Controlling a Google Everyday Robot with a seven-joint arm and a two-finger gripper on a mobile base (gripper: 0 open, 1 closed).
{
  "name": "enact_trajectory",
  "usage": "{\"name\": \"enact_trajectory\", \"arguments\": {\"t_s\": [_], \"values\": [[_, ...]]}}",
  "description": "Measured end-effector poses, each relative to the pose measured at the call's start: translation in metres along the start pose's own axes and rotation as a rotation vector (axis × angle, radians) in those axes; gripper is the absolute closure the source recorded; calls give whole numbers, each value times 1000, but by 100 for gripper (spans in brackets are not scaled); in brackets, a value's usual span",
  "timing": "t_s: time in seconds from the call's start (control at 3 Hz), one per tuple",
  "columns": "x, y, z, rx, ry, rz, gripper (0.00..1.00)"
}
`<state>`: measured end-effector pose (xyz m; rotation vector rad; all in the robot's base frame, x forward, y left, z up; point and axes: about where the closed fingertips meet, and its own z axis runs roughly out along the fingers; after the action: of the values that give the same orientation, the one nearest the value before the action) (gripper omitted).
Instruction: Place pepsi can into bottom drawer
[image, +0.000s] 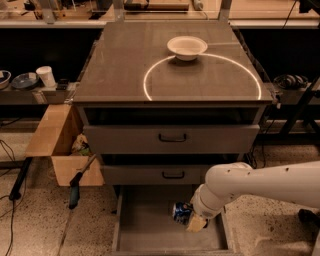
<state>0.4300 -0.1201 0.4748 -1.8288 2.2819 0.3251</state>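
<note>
So the pepsi can (180, 212) is pinched in the gripper (189, 220) and held low inside the pulled-out bottom drawer (150, 235), toward its right side, just near of the middle drawer (150, 175) front. The white arm (260, 182) is reached in from the right. A white bowl (187, 47) can be seen up on the cabinet top (125, 75).

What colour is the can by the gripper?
Pepsi can: blue, white markings, camera view; gripper beside it over bottom drawer.
</note>
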Motion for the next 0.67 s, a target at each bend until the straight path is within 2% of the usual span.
{"name": "enact_trajectory", "arguments": {"t_s": [0.67], "values": [[16,-12,27,40,-20,60,100]]}}
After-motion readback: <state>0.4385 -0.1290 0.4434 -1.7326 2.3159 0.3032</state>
